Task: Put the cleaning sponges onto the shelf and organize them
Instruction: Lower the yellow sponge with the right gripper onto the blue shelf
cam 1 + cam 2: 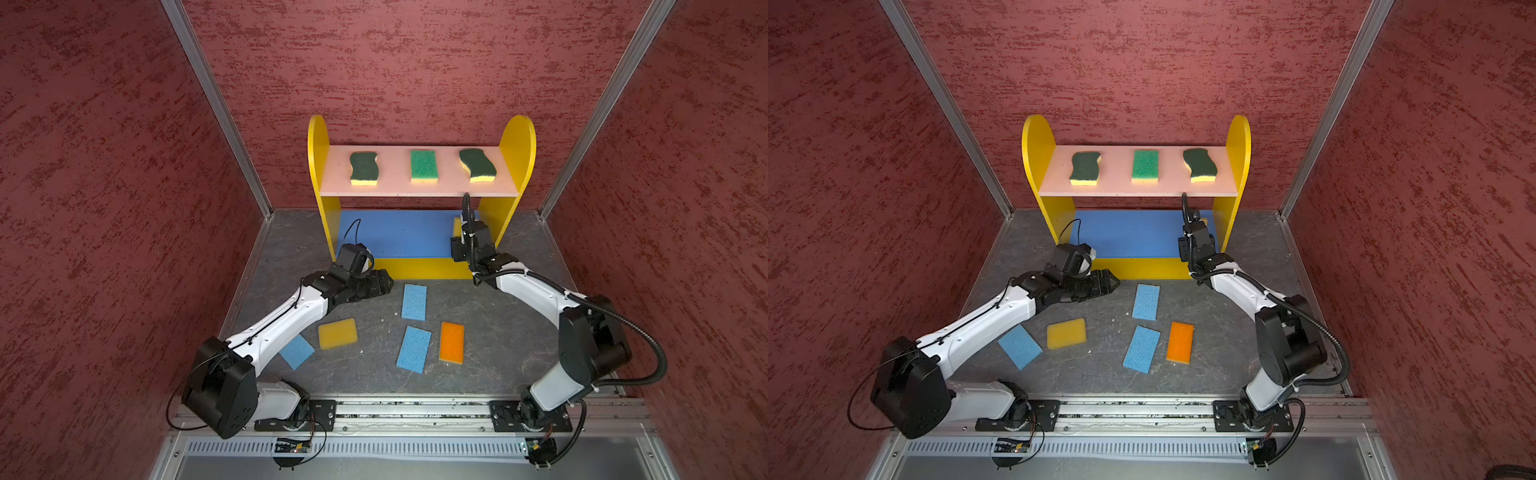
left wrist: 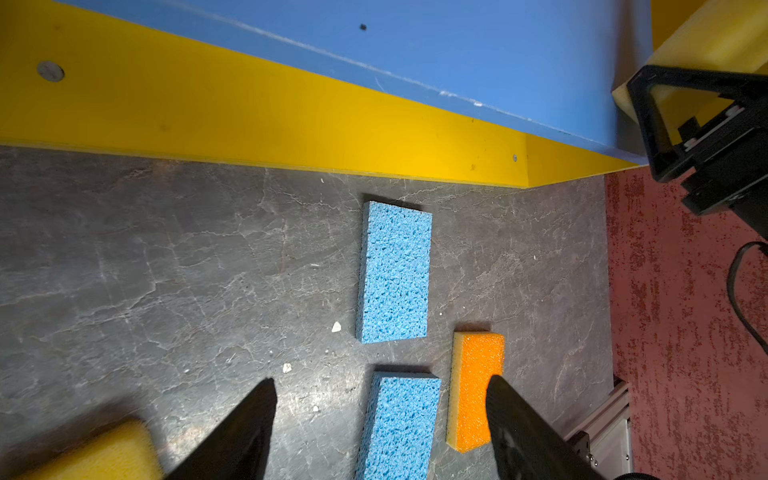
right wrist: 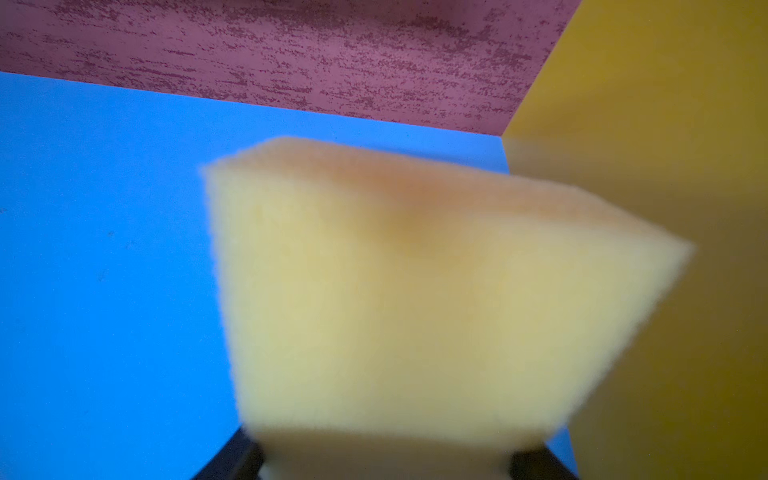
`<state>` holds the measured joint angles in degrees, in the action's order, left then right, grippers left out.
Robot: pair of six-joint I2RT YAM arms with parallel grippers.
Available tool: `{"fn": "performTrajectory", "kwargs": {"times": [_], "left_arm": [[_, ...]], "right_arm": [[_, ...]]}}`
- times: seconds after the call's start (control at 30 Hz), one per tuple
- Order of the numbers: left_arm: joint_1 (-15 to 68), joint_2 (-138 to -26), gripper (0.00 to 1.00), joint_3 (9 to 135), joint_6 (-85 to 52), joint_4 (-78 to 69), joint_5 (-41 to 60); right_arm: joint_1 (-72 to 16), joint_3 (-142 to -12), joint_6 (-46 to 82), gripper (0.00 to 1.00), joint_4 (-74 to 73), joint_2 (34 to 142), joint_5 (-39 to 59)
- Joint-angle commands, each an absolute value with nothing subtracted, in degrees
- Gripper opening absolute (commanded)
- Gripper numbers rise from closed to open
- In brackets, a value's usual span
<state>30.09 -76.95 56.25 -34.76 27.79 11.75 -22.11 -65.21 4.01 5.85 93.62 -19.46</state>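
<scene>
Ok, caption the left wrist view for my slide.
Open left hand over the table, facing two blue sponges, an orange sponge and the shelf.

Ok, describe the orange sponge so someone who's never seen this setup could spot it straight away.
Find the yellow-sided shelf at the back, then look at the dark tabletop in front of it. The orange sponge lies farthest right of the loose ones there, beside a blue sponge; it alone is orange, with a pale yellow layer underneath.

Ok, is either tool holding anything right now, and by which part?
Right tool pinches the yellow sponge by one end; left tool open, empty.
</scene>
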Motion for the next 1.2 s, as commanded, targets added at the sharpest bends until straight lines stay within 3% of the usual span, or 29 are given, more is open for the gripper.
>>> {"fn": "performTrajectory", "kwargs": {"times": [0.0,0.2,0.57,1.17], "left_arm": [[30.5,-77.8,0.8,56.0,-35.4,26.2,12.5],[30.8,-77.6,0.8,56.0,-35.7,26.3,12.4],[30.9,-77.4,0.8,55.8,-35.9,26.4,12.2],[31.0,-76.9,0.8,55.8,-35.9,27.4,11.8]], "right_arm": [[-21.3,-67.0,3.3,0.67,8.3,94.0,-21.9],[-21.3,-67.4,2.8,0.76,8.1,94.4,-22.0],[-21.3,-68.9,1.6,0.82,7.9,95.7,-20.7],[-21.3,-70.4,1.1,0.81,9.6,96.9,-21.9]]}}
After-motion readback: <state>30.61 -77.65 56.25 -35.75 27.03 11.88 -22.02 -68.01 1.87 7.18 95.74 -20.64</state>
